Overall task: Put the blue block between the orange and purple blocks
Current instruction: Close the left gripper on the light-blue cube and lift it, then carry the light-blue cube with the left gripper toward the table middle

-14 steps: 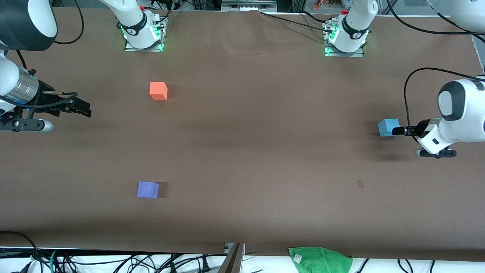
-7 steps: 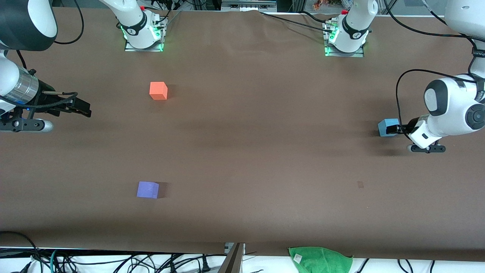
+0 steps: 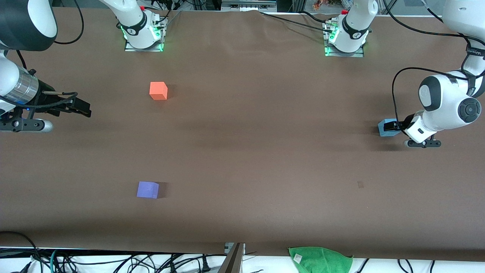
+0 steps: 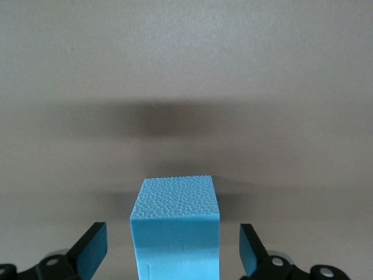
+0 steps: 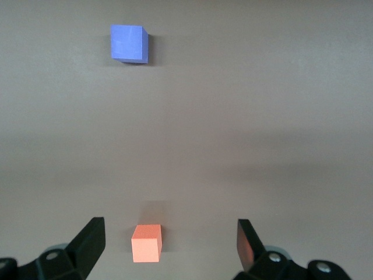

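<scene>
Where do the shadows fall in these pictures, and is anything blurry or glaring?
Front view: soft dark bands cross the table; the orange block and the purple block cast short shadows toward the left arm's end. Left wrist view: a broad shadow lies on the table past the blue block, whose grainy top is sharp, between the open left gripper fingers. Right wrist view: even light, no glare.

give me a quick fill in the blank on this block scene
1. The left gripper stands open with the ____ block between its fingers.
2. The orange block lies ____ from the front camera than the purple block.
3. The right gripper holds ____.

Missing words: blue; farther; nothing
</scene>
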